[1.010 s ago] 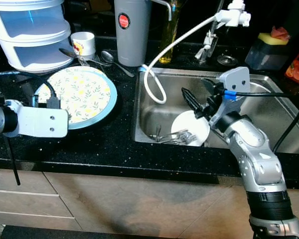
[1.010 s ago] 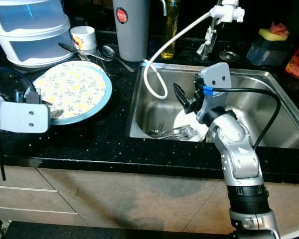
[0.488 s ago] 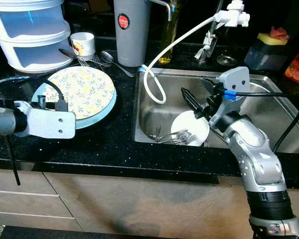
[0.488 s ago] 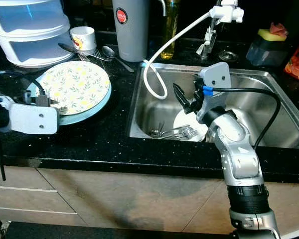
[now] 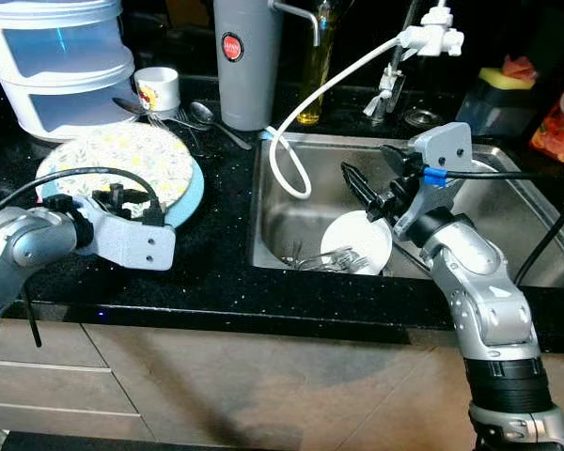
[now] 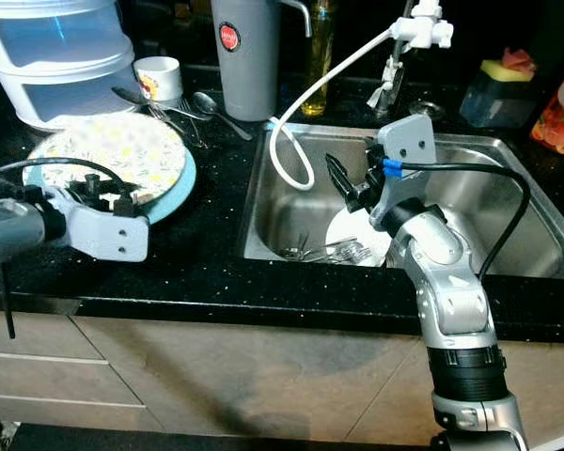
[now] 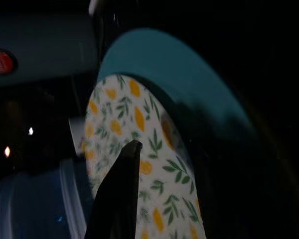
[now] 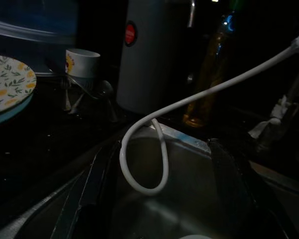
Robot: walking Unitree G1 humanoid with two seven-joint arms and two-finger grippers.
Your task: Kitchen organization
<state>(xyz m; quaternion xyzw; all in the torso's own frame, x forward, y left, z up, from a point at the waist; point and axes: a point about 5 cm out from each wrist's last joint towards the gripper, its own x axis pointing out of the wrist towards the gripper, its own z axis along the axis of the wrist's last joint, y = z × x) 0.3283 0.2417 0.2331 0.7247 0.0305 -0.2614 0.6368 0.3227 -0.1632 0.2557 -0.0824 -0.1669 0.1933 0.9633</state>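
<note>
The desk [image 5: 207, 272] is showing glossy, speckled black stone. The sink [image 5: 508, 235] is gleaming as brushed metal, the leaf-patterned plate [image 5: 122, 160] is looking glazed and smooth, and the white hose [image 5: 291, 169] is reading as smooth plastic.

white hose [image 5: 305, 113] looping into the sink, yellow sponge [image 5: 515, 75] on its holder behind
</note>
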